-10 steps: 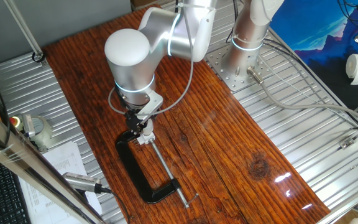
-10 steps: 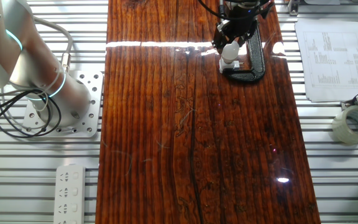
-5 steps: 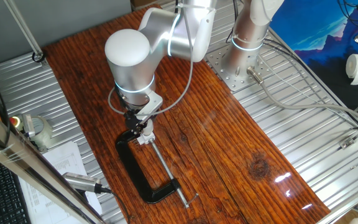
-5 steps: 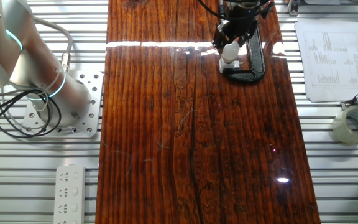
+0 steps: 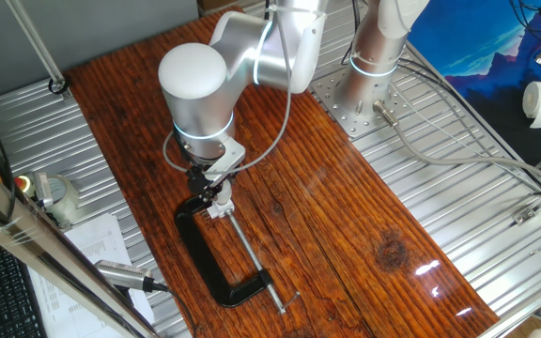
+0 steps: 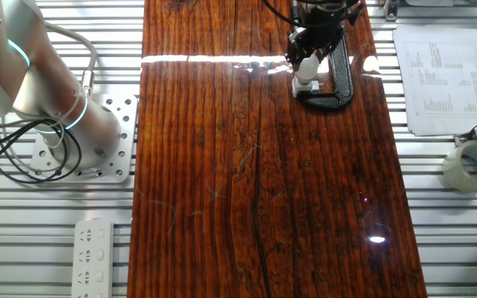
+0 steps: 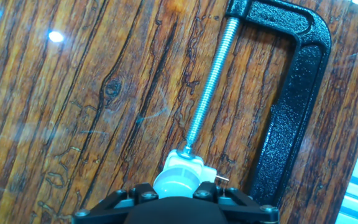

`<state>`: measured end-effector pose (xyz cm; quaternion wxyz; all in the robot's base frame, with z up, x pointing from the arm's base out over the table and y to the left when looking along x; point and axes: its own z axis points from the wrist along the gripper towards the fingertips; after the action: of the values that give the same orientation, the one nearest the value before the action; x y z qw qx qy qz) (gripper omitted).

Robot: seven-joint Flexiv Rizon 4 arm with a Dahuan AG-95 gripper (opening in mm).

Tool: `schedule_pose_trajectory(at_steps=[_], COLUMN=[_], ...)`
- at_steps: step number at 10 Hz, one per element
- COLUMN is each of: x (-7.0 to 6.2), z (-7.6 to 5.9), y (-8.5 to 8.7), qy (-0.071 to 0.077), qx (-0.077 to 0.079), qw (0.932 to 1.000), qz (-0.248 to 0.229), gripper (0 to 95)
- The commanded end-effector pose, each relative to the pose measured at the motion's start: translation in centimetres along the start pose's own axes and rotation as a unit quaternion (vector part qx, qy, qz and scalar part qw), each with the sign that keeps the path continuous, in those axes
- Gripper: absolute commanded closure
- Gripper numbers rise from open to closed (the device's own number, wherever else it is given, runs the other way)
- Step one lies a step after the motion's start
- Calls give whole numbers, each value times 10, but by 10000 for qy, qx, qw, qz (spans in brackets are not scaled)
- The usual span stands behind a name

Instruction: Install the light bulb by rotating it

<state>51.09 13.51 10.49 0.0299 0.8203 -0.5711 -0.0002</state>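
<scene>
While the light bulb [image 6: 306,68] stands upright with its rounded pale head up and its long axis vertical, its base is down in the small white socket block [image 7: 183,169] on the wooden table [image 6: 255,190]. The gripper [image 6: 309,51] reaches down over it, black fingers pinching the bulb's head from both sides. In the hand view the bulb shows as a smooth whitish dome just under the gripper body. A big black C-clamp [image 7: 289,99], cast and pebbly, lies flat around the socket; its threaded silvery screw [image 7: 207,81] meets the block. The tabletop is dark, glossy, strongly grained wood.
</scene>
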Motion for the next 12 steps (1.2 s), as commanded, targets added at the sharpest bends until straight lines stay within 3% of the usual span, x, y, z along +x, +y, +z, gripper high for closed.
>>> schedule_pose_trajectory(at_steps=[1, 2, 12], x=[0, 0, 0], z=[1, 1, 1], y=[-1, -1, -3], qy=[-1, -2, 36], qx=[4, 4, -8], qw=[10000, 9999, 9971], qz=[78, 106, 757], gripper=[570, 760, 760])
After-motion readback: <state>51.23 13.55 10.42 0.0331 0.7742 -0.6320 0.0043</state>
